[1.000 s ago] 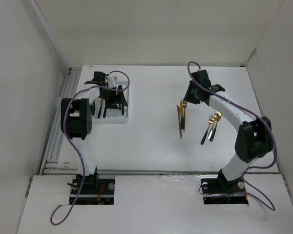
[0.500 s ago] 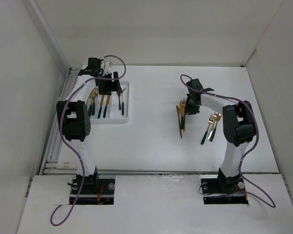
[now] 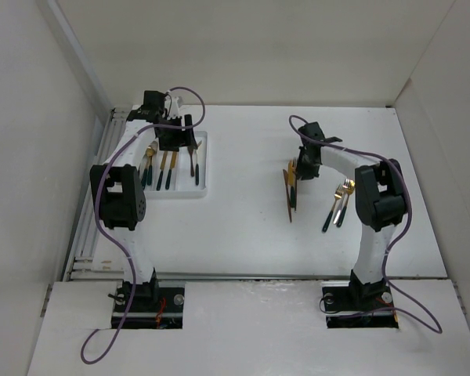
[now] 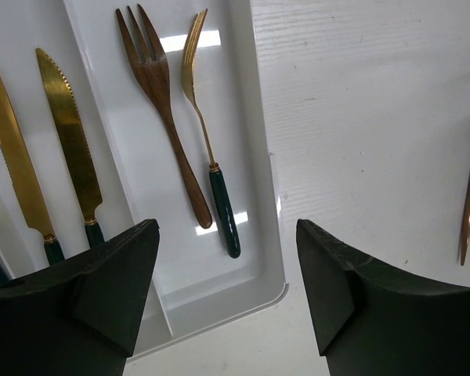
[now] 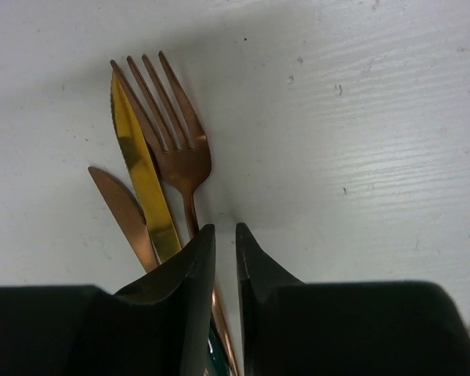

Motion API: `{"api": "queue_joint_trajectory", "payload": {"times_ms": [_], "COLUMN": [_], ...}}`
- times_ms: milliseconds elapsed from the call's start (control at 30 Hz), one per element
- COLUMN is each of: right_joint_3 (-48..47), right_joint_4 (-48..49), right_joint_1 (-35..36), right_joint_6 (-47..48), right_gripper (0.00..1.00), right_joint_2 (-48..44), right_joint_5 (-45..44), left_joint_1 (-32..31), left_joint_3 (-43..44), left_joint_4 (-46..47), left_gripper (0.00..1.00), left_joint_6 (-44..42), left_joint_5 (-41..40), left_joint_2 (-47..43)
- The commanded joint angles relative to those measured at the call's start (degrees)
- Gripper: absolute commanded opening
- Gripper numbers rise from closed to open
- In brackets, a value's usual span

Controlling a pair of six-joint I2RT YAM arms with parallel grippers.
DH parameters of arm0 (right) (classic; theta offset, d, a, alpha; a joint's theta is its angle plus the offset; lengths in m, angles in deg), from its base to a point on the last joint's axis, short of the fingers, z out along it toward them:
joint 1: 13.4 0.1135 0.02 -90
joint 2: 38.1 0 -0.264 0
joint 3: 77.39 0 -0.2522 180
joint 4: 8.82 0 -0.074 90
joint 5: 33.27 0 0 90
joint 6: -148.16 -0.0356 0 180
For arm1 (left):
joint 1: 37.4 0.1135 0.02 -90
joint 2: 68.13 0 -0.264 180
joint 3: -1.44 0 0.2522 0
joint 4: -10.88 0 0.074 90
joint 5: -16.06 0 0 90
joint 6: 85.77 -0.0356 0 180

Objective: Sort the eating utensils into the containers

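While the left end effector [image 4: 225,235] hangs with its jaws wide apart and nothing in them, the work is on the other side of the table [image 3: 243,235]. Beneath that empty one lies the white tray [image 3: 180,196]. Two forks [image 4: 172,133] sit in the compartment straight below it and two gold knives [image 4: 66,149] in the compartment to its left. A third compartment further left is nearly all cut off in the wrist view. From above it holds gold-headed pieces too small for me to name.

The right end effector [image 5: 222,235] is down on the small heap [image 3: 291,192] of unsorted utensils, its jaws drawn almost together with only a slit between. Just ahead of its fingertips a copper fork [image 5: 178,153] spreads its tines. The stem runs back under the left finger and seems to show again in the slit. Against the fork's left side lie a bright gold knife [image 5: 141,168] and a duller copper knife [image 5: 121,204]. I can't tell whether the jaws have the stem pinched, and the handles are partly hidden under the end effector's body.

I'd judge the step in hand to be picking that fork out of the heap. The next move calls for a firm nip on the stem alone, then a straight lift that leaves the knives behind, then a carry across to the forks' compartment. A loose trio [image 3: 338,205] lies behind it and to its right.
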Motion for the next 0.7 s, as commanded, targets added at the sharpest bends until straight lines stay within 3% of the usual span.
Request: {"api": "queue_joint_trajectory", "payload": {"times_ms": [0,167,667], "right_joint_3": [-0.1,1.7,-4.3], "right_joint_4": [-0.6,3.0,-3.1], "right_joint_1": [-0.3,0.2,1.9], "right_joint_6": [0.0,-0.5,2.4], "right_gripper": [0.22,0.36,0.3], "right_joint_2": [-3.6,-9.1,4.1], "right_joint_5": [-1.3,-0.9,3.4], "left_joint_1": [0.0,0.0,0.0], "left_joint_3": [-0.4,-1.0,-2.2], "left_joint_4": [-0.6,-0.1,0.6], "left_gripper": [0.68,0.68,0.68], "left_joint_6": [-0.8,-0.8,-0.8], "left_joint_5": [-0.3,0.3,0.8], "left_joint_2": [-4.3,-4.8,-4.8]}}
